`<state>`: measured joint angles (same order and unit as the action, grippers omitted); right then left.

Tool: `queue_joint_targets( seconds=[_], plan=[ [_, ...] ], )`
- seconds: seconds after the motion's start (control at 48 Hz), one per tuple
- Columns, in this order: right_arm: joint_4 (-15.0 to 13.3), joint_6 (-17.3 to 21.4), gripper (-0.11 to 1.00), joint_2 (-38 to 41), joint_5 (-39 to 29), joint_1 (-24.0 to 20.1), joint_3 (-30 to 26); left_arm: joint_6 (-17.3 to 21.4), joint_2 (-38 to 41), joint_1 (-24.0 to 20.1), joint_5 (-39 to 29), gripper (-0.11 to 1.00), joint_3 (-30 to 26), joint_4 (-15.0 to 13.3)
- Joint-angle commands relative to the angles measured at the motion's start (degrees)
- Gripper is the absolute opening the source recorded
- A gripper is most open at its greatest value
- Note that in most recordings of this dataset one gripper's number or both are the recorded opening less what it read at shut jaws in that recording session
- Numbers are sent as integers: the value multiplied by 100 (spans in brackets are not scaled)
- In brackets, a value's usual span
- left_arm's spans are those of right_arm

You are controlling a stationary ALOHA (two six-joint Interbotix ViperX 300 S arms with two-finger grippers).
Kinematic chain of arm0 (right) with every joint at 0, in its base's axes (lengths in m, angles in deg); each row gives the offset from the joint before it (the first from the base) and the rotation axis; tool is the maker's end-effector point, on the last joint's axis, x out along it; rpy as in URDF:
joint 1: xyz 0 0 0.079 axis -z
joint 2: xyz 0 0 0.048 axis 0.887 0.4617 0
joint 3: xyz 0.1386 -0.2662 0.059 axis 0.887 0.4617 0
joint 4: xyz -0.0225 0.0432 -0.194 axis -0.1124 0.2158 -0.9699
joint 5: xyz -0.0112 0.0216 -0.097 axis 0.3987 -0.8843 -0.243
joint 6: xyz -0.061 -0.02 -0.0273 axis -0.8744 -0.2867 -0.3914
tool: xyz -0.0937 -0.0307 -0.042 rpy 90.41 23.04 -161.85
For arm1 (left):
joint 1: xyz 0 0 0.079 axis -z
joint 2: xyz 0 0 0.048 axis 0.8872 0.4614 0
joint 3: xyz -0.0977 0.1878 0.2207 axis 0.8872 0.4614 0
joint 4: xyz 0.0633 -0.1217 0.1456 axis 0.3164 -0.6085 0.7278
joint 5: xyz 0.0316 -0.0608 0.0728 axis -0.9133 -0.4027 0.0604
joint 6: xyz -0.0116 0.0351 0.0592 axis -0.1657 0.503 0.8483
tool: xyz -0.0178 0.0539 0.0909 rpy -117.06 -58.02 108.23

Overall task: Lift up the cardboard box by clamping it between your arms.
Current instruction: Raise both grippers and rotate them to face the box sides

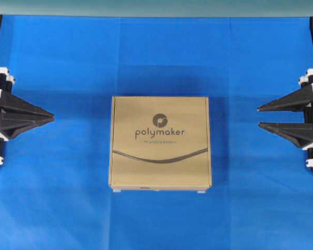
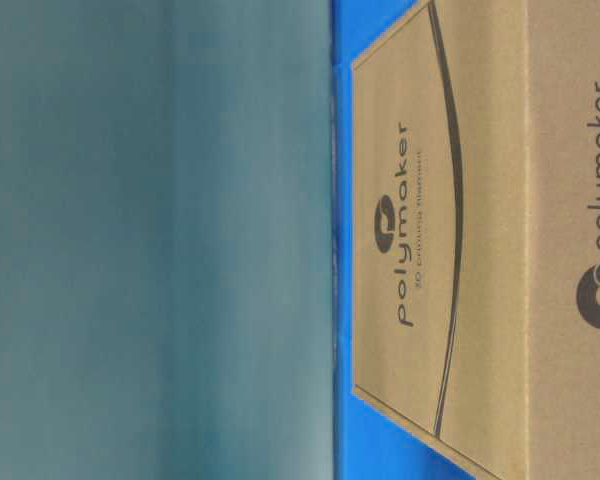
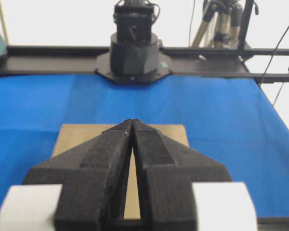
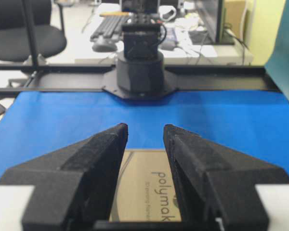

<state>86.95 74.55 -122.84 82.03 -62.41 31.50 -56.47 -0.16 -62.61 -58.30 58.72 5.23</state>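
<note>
**Box centred, both arms standing off**

The blue tabletop [image 1: 68,208] carried one thing: the cardboard box [image 1: 160,141], lying flat at its middle with the "polymaker" print facing up. It looked stiff and square-edged, probably light for its footprint, though its weight could not be judged from sight. The plain board sides would likely be somewhat slick against hard plastic, so a clamp would call for firm, even pressure from both sides. The sensible places to press were the middles of its two opposite side walls, the ones facing each arm, low enough that the box would not tip or pivot out.

The box sat between the two arms, well apart from both, touching neither. The left end effector [image 1: 51,118] pointed at the box's left wall with its fingers [image 3: 111,149] clenched together to a single point, holding nothing. The right end effector [image 1: 260,117] pointed at the opposite wall with its fingers [image 4: 106,144] spread, a clear gap between them, also empty.
</note>
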Motion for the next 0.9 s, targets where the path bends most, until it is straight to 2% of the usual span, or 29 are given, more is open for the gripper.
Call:
queue_joint_targets(
  seconds=[0.0, 0.063, 0.146, 0.271, 0.417, 0.604, 0.875],
  plan=[
    [53, 0, 14, 44, -62, 44, -158, -70, 88, -26, -193, 5, -123, 97],
    [193, 18, 8, 62, -519, 70, -272, -79, 114, -35, -492, 4, -176, 97],
    [308, 35, -2, 105, -1670, 70, -571, -79, 123, -35, -782, 0, -255, 97],
    [299, 26, -3, 158, -3120, 114, -993, -79, 141, -53, -1274, 0, -360, 97],
    [308, 26, -3, 281, -4263, 193, -1257, -105, 325, -123, -2294, 0, -562, 97],
    [290, 26, -2, 545, -5027, 193, -1266, -105, 694, -123, -3050, 0, -853, 97],
    [44, 9, 5, 1046, -5528, 281, -1248, -114, 1107, -123, -3234, 0, -932, 97]
  ],
)
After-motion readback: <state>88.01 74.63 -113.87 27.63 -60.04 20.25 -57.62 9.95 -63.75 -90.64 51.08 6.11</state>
